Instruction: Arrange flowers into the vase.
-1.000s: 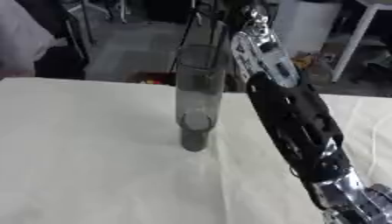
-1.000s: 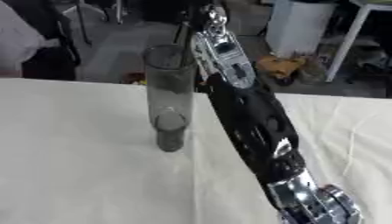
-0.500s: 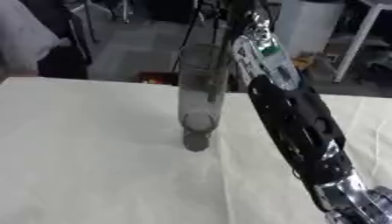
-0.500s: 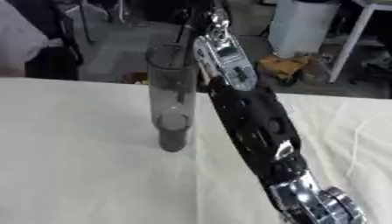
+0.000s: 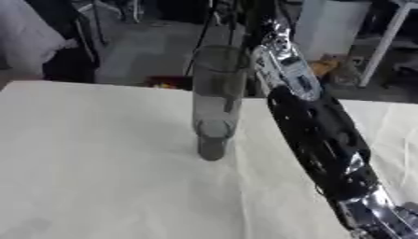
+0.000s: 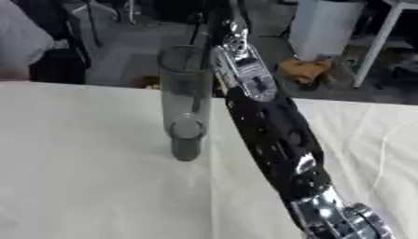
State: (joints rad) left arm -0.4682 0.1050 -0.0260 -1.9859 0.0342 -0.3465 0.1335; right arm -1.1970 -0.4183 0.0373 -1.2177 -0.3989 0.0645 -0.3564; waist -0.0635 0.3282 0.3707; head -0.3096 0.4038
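Observation:
A tall smoky glass vase (image 5: 216, 98) stands upright on the cream cloth of the table (image 5: 98, 158), near the far edge. A thin dark line shows inside it. My right arm (image 5: 318, 135), black with silver joints, rises from the lower right past the vase's right side. The right hand (image 5: 260, 14) is a dark shape above and behind the rim, cut by the picture's top edge. The thin dark stem-like line (image 5: 202, 42) slants down through the vase's rim; whether the hand holds it is unclear. No flower head is visible. The left hand does not show.
Beyond the table's far edge is floor with a white bin (image 5: 326, 23), a white table leg (image 5: 384, 42) and a brown bundle (image 6: 306, 70). A person's white sleeve (image 5: 32, 37) is at the far left. A thin cord (image 6: 388, 149) lies on the cloth at right.
The vase and arm stand much as before; only the dark stem-like line has come down lower into the vase.

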